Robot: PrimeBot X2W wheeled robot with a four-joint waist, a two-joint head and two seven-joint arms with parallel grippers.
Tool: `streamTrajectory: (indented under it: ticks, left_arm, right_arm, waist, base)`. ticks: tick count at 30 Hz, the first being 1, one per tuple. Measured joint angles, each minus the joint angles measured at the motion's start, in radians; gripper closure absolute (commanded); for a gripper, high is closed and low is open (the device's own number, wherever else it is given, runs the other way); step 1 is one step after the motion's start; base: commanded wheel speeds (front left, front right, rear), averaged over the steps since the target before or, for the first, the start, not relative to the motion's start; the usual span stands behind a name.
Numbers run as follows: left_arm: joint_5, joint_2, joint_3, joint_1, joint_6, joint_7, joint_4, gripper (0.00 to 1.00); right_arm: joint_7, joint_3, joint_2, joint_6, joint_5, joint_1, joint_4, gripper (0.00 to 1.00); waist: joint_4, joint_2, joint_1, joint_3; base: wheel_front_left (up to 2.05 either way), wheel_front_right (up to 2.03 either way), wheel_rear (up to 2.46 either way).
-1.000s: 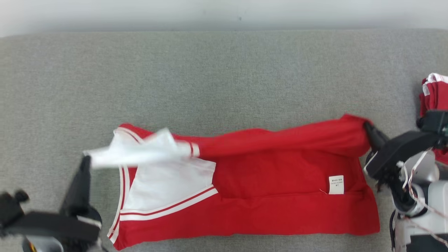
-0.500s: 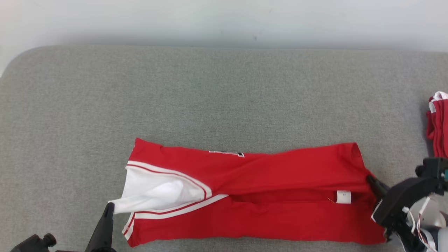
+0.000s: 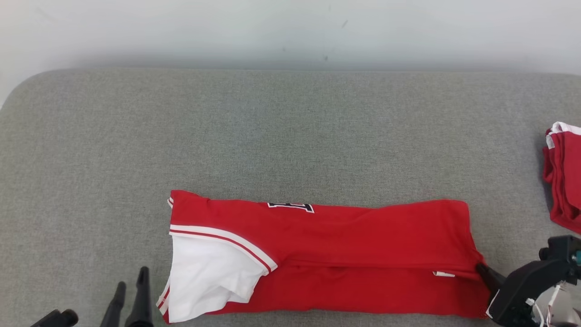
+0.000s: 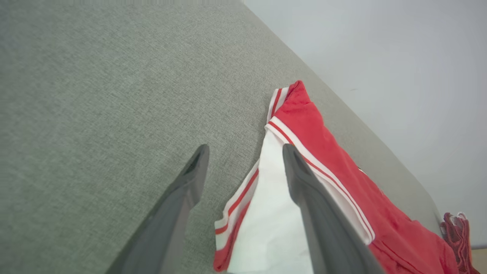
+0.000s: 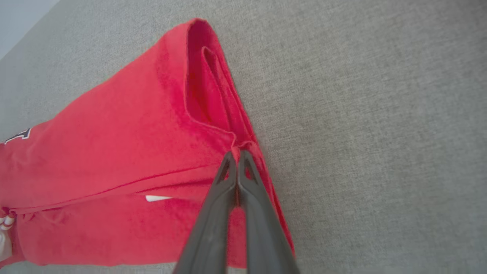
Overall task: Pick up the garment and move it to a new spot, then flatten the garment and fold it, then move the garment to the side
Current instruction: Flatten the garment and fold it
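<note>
Head view: the red jersey garment (image 3: 363,236) lies folded into a long flat band on the grey woven cushion (image 3: 272,127), with its white sleeve (image 3: 204,281) at the left end — a second red pile (image 3: 563,177) sits well apart at the far right.

Left wrist view: the left gripper (image 4: 245,148) stands open, its tapered dark fingers spread above the sleeve.

Right wrist view: the right gripper (image 5: 236,154) is closed, pinching the garment's soft hem.

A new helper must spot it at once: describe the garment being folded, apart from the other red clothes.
Start from the grey padded surface. Near its front edge lies the garment, a long red strip folded lengthwise. Unlike the red pile at the far right, it lies flat, with a white panel at its left end and the right gripper pinching its right end.
</note>
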Motion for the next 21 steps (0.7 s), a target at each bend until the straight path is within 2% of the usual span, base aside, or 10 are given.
streamTrajectory:
  ticks: [1, 6, 11, 14, 16, 21]
  left_arm:
    - [0.001, -0.002, 0.003, 0.001, 0.005, -0.009, 0.004, 0.00]
    - [0.044, 0.011, 0.017, 0.006, 0.034, -0.055, 0.012, 0.00]
    - [0.135, 0.012, 0.024, -0.001, 0.032, -0.105, -0.004, 0.00]
    - [0.208, 0.000, 0.035, -0.016, 0.012, -0.118, -0.019, 0.00]
    - [0.320, -0.021, 0.073, -0.017, -0.012, -0.121, -0.057, 0.00]
    - [0.496, -0.111, 0.153, 0.005, -0.076, -0.124, -0.114, 0.00]
  right_arm:
    - [0.001, -0.001, 0.000, 0.000, 0.000, 0.006, 0.000, 0.00]
    - [-0.028, -0.026, 0.000, 0.000, 0.010, 0.013, -0.011, 0.00]
    - [-0.102, -0.043, 0.000, 0.000, 0.026, 0.030, -0.039, 0.00]
    - [-0.179, -0.053, 0.000, 0.000, 0.041, 0.035, -0.049, 0.00]
    - [-0.285, -0.018, -0.001, 0.000, 0.052, 0.056, -0.072, 0.00]
    - [-0.475, 0.077, 0.001, 0.000, 0.055, 0.095, -0.059, 0.00]
  waist:
    - [-0.002, 0.0000, 0.0000, -0.001]
    - [-0.003, 0.0000, 0.0000, -0.008]
    - [0.005, 0.0001, 0.0000, -0.014]
    - [0.009, 0.0001, 0.0000, -0.022]
    - [0.009, 0.0001, 0.0000, -0.033]
    - [0.002, 0.0001, 0.0000, -0.056]
  base:
    - [0.00, 0.00, 0.00]
    - [0.00, 0.00, 0.00]
    - [0.00, 0.00, 0.00]
    - [0.00, 0.00, 0.00]
    - [0.00, 0.00, 0.00]
    - [0.00, 0.00, 0.00]
